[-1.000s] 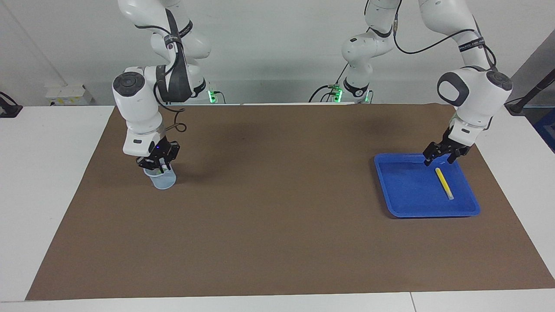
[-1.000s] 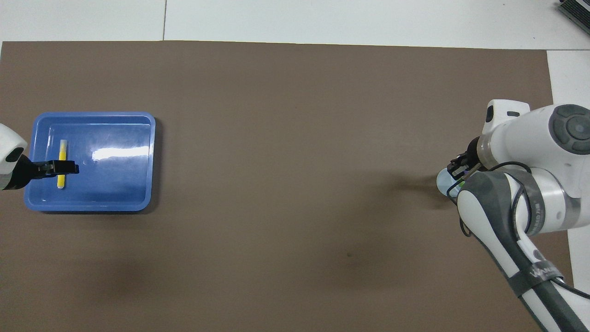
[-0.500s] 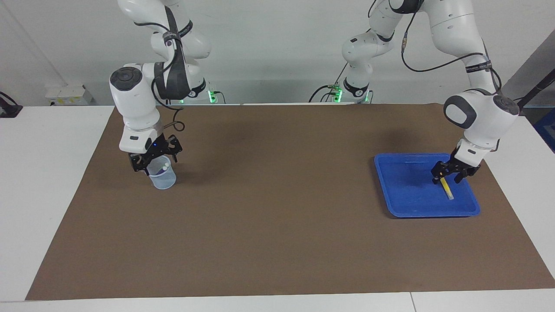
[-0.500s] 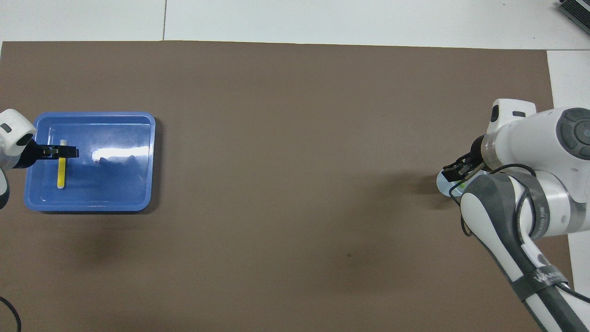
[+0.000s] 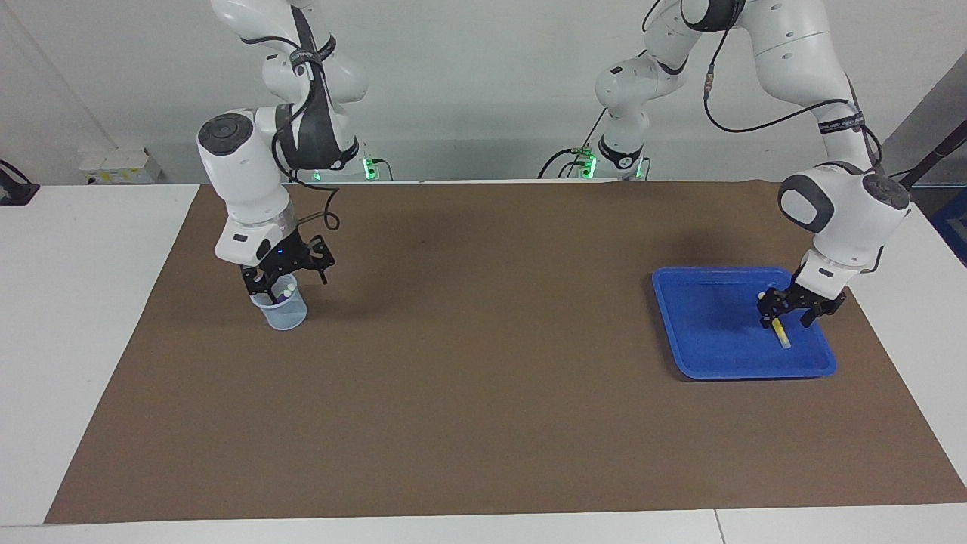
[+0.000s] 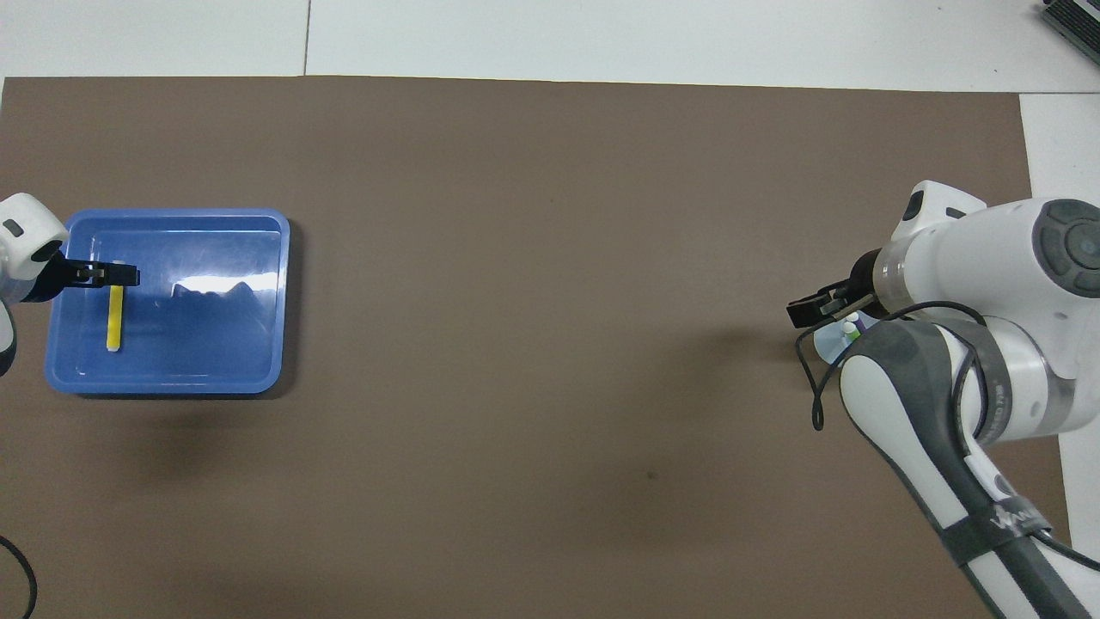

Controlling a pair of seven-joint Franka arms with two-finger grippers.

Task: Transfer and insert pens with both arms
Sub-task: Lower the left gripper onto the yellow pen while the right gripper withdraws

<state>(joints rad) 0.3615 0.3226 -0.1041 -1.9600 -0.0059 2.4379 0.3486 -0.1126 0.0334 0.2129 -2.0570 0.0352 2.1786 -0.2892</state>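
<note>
A yellow pen [image 5: 781, 333] lies in the blue tray [image 5: 702, 332] at the left arm's end of the table; it also shows in the overhead view [image 6: 113, 322]. My left gripper [image 5: 790, 308] is open and low over that pen, one finger on each side of it. My right gripper [image 5: 288, 273] is open and empty just above a pale translucent cup [image 5: 286, 313]. Pens stand in the cup with their pale ends [image 5: 288, 290] up. A bit of green [image 6: 854, 339] shows there in the overhead view; the right arm hides most of the cup.
A brown mat [image 5: 483, 378] covers the white table. A thin dark slanted pole [image 5: 933, 157] stands at the table's edge by the left arm. The tray [image 6: 258, 301] holds nothing else.
My left gripper came down into the tray onto the yellow pen. My right gripper rose out of the cup's mouth, opened wider and shifted a little toward the table's middle.
</note>
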